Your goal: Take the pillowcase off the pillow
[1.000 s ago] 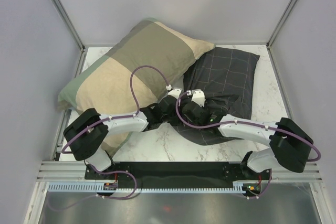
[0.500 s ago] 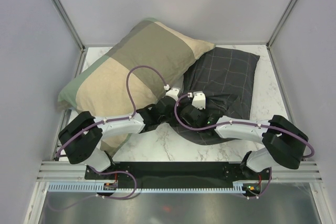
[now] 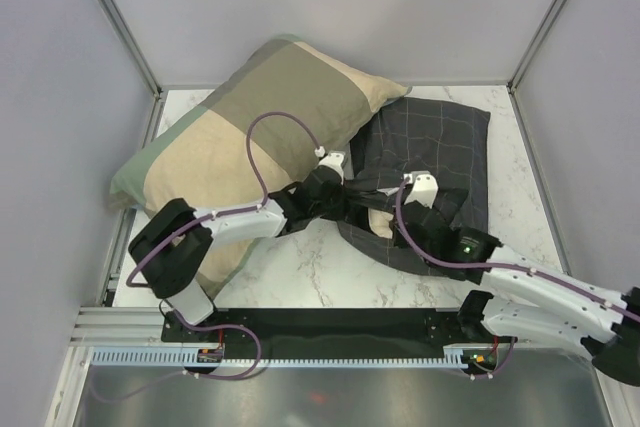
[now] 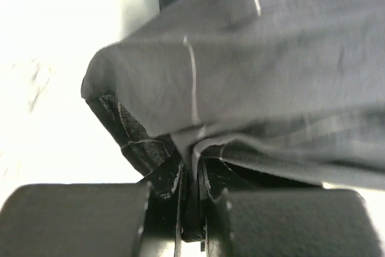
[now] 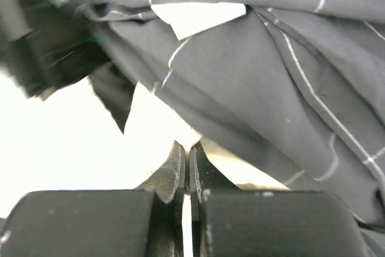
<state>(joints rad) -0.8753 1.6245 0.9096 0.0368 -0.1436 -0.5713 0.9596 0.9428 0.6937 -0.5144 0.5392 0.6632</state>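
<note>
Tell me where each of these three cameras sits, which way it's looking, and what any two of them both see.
Top external: above and behind the robot, looking down at the table; the left arm and right arm show.
Left wrist: on the left arm, looking forward past the left gripper, shut on the pillowcase.
Right wrist: on the right arm, looking forward past the right gripper, closed at the pillow edge.
Shared: all three views show the checked pillowcase.

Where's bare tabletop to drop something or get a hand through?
Free: the near marble strip between the pillowcase and the arms' base rail, and the right marble strip between pillowcase and wall. Crowded: centre, where the left claw and right claw meet at the pillowcase's mouth, by the pillow; the olive-and-tan pillow covers the left.
</note>
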